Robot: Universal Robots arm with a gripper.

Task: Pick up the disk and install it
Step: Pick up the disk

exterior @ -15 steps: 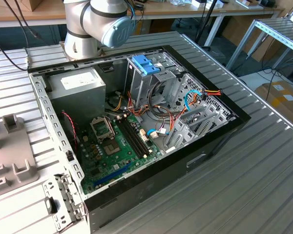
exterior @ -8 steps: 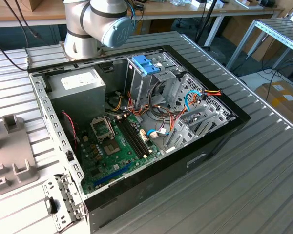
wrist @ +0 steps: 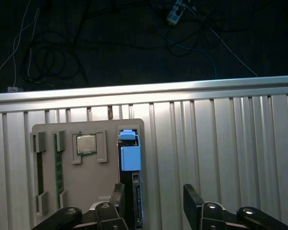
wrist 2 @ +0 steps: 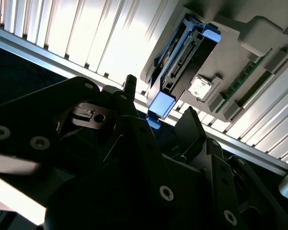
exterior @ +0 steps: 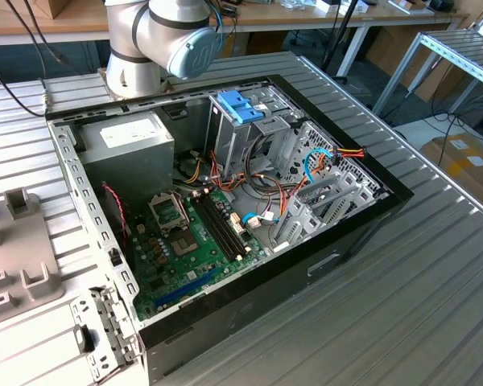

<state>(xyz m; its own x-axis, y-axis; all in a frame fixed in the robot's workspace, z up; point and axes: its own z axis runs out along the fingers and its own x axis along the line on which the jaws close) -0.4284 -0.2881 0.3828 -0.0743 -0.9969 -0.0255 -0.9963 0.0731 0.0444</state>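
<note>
The disk [wrist: 130, 158] stands on edge in a slot of a grey parts holder [wrist: 91, 187], its blue rails showing in both wrist views. In the second wrist view the disk [wrist 2: 182, 62] shows its connector edge and a blue end tab. My gripper [wrist: 155, 196] is open just off the holder, and one finger [wrist: 117, 195] sits close beside the disk while the other finger [wrist: 192, 195] is apart from it over the ribbed table. The blue tab lies beyond the fingertips of the gripper [wrist 2: 158, 108]. Nothing is held.
A processor chip [wrist: 87, 143] and memory sticks [wrist: 59, 167] lie in the same holder. In the exterior view an open computer case [exterior: 225, 193] holds a motherboard [exterior: 185, 241], a grey power supply [exterior: 129, 141] and a drive cage with a light-blue bracket [exterior: 241, 104]. The arm's base [exterior: 157, 40] stands behind it.
</note>
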